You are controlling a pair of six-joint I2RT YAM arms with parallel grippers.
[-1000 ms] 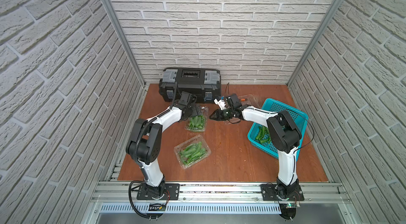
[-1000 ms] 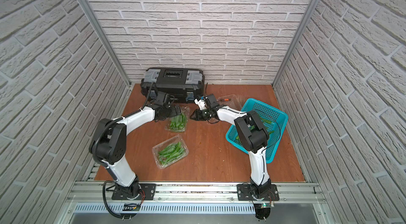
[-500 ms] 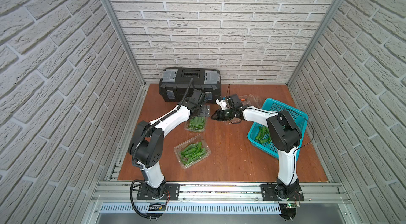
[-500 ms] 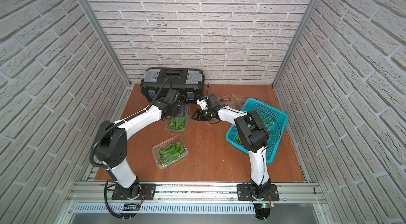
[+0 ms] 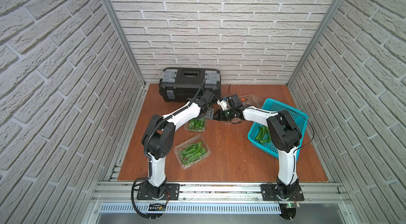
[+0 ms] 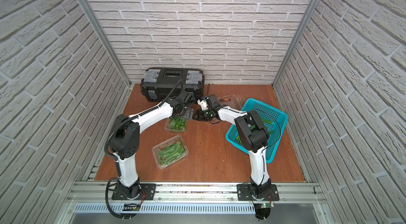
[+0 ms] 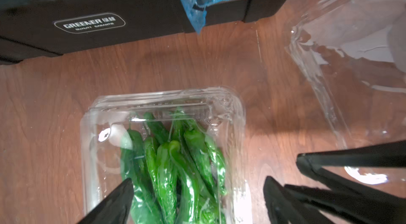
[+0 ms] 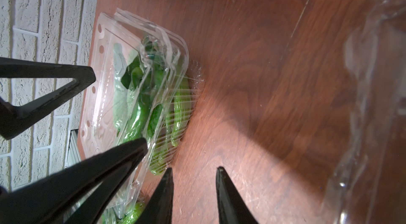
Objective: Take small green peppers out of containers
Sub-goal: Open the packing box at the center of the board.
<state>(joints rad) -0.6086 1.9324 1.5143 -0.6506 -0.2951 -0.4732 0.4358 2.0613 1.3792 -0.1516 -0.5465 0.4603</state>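
Left wrist view: the black left claw (image 7: 197, 181) is spread wide astride a clear plastic clamshell box (image 7: 167, 99) of slender glossy green peppers (image 7: 167, 168). The black right claw (image 8: 195, 169) is narrowly parted and empty.

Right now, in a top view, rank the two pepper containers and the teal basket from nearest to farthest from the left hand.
1. Rear pepper container: directly below the left hand, near the toolbox.
2. Front pepper container: closer to the robot's base, left side.
3. Teal basket: far across on the right side.
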